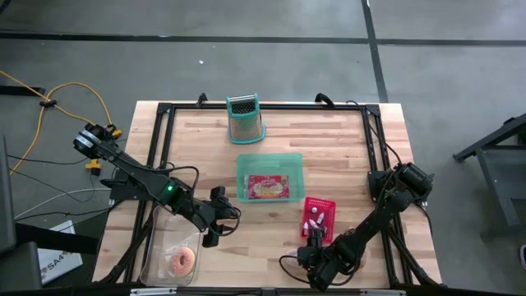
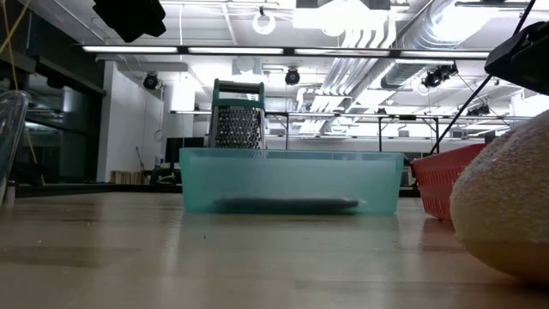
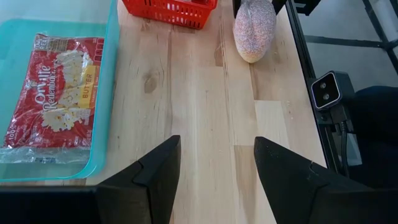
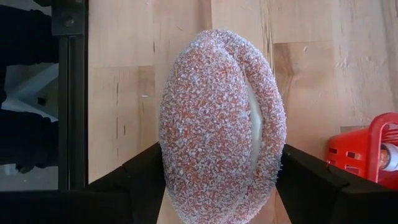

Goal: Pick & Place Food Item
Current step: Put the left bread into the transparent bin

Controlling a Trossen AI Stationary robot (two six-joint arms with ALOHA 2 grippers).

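A sprinkle-coated oval pastry point(image 4: 221, 124) with a pale seam lies on the table near its front edge, right of centre, and it also shows in the low view point(image 2: 506, 215). My right gripper point(image 4: 221, 163) is shut on it, slanting steeply down; in the high view the gripper point(image 1: 316, 258) hides it. My left gripper point(image 3: 214, 146) hangs open above bare wood left of centre point(image 1: 215, 226), holding nothing. A teal bin point(image 1: 296, 164) at the middle holds a red popcorn bag point(image 1: 267, 187). My right gripper pinches the pastry's two long sides point(image 4: 166, 163) between its two fingers point(image 4: 134, 177), at the end nearest the wrist. The fingers slant down from above and lie along the pastry. Its underside point(image 2: 506, 262) looks to rest on the table.
A red basket point(image 1: 319, 215) with small items stands just beyond the pastry. A metal grater point(image 1: 245, 119) stands at the far edge. A clear container point(image 1: 160, 238) with a pink donut point(image 1: 182, 261) sits at the front left. A black frame rail point(image 3: 298, 56) runs along the table's edges.
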